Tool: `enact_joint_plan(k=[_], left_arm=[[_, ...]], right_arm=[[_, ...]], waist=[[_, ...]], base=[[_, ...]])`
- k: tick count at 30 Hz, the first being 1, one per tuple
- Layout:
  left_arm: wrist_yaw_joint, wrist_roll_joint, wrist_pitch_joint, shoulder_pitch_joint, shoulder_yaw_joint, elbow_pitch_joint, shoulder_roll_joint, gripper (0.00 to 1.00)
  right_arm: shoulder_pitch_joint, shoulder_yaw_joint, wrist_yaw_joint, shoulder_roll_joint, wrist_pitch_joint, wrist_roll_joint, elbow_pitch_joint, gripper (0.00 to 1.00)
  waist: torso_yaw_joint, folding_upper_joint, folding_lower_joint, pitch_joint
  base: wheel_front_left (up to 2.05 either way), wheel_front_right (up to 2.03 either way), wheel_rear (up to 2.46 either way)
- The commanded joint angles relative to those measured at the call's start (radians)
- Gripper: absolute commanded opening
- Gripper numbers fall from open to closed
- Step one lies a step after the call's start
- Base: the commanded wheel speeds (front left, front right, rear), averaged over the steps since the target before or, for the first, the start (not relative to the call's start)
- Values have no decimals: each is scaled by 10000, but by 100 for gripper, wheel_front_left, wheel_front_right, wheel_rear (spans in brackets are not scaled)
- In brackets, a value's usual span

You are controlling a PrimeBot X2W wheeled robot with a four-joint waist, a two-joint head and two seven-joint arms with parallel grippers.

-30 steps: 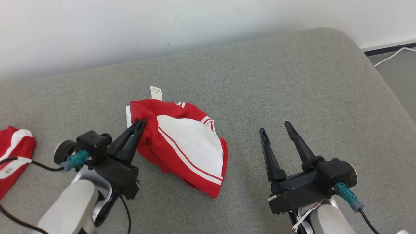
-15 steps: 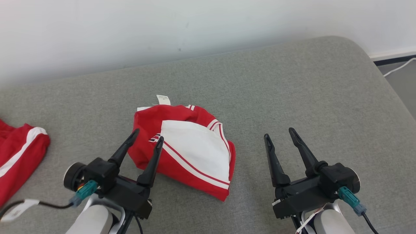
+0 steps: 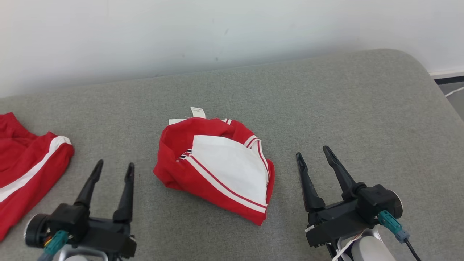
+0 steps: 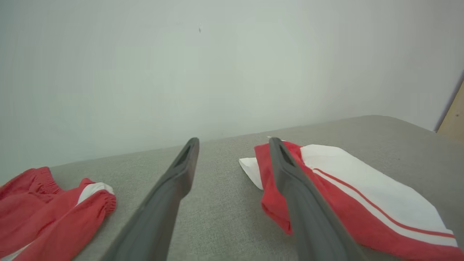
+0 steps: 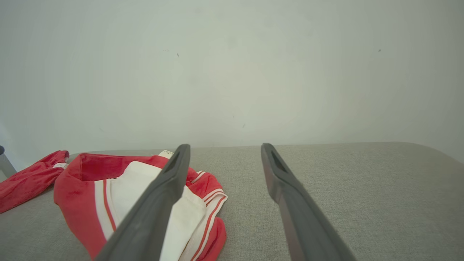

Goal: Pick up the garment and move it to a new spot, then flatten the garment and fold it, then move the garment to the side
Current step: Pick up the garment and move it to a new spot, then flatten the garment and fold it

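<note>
Head view: finds the garment (image 3: 214, 166) crumpled mid-way on the grey cushion (image 3: 326, 101), left gripper (image 3: 114, 164) at its 9 o'clock, right gripper (image 3: 312, 152) at 3, both splayed wide and empty. Wrist views: place it at 3 o'clock of the left fingers, 9 o'clock of the right. Seems poised at flattening; calls next for pinching opposite edges and spreading.

The garment (image 3: 221, 166) is red with a white panel and thin red-and-white stripes. The other garment (image 3: 25, 163) is red, white-striped. The bench (image 3: 344, 108) is grey; the left tool (image 3: 114, 164) and right tool (image 3: 312, 151) are black.
</note>
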Motion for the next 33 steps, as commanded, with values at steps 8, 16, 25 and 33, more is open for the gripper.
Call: enact_joint_plan(k=[8,16,25,33], left_arm=[[360,282,-71,1091,1441,-369,-52,100],[500,519,-72,2056,2641,-811,-454,100],[233,892,-71,2460,3155,-859,-1129,100],[-71,1199,-71,2409,3511,-795,-1410,100]], right_arm=[[190,-68,4,-127,-32,85,123,100],[284,2,4,-292,-32,318,610,100],[-277,493,4,-624,153,992,1923,100],[-1371,1181,4,-806,806,1920,3238,100]], waist=[[347,0,1,-51],[709,0,1,-202],[1103,0,1,-325],[1264,0,1,-295]], base=[[0,0,0],[0,0,0],[0,0,0],[0,0,0]])
